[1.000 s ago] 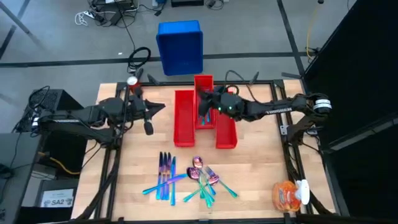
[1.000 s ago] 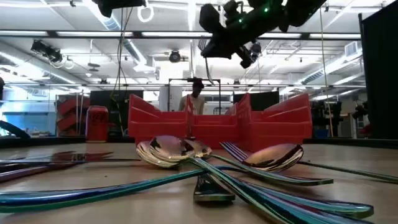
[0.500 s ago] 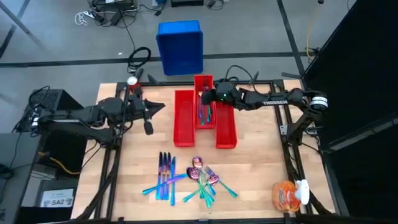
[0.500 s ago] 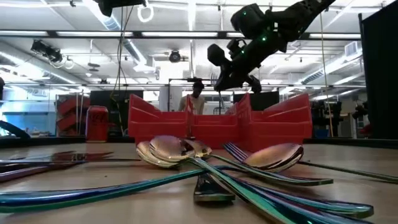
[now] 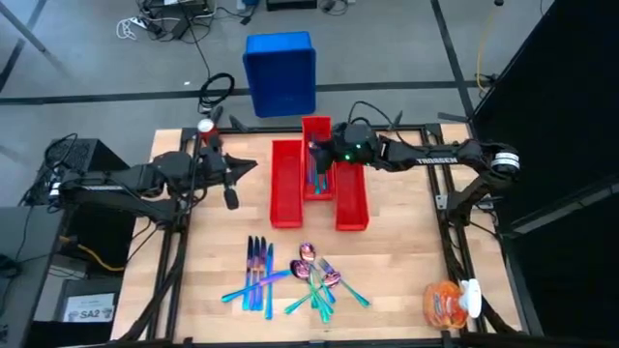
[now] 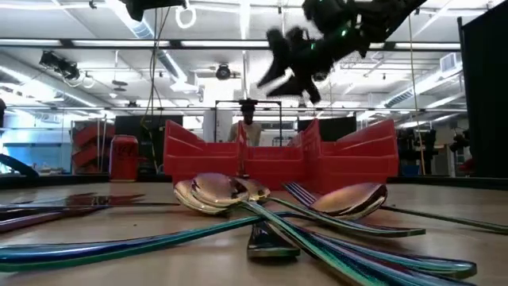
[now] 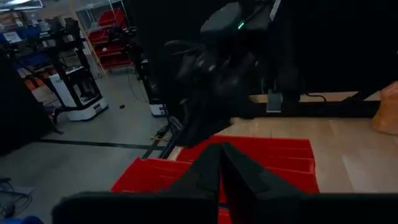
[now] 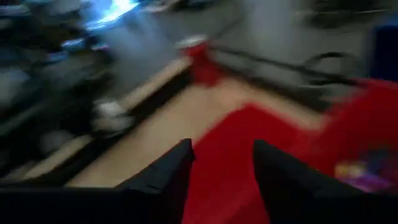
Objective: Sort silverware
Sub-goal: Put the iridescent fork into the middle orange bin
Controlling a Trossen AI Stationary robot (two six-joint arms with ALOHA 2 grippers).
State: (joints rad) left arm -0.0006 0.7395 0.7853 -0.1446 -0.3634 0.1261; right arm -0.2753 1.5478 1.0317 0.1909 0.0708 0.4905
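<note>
Iridescent silverware, loose heap, table front

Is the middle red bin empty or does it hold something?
Not empty. The high view shows silverware lying inside the middle bin, beside the right gripper.

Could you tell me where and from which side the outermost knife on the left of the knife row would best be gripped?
I would take the outermost knife across its handle, near the middle, coming straight down from above. It lies flat on the table, lengthwise, and its left flank is bare wood, so one finger fits there; the next knife lies very close on its right, so the jaws should straddle it narrowly.
</note>
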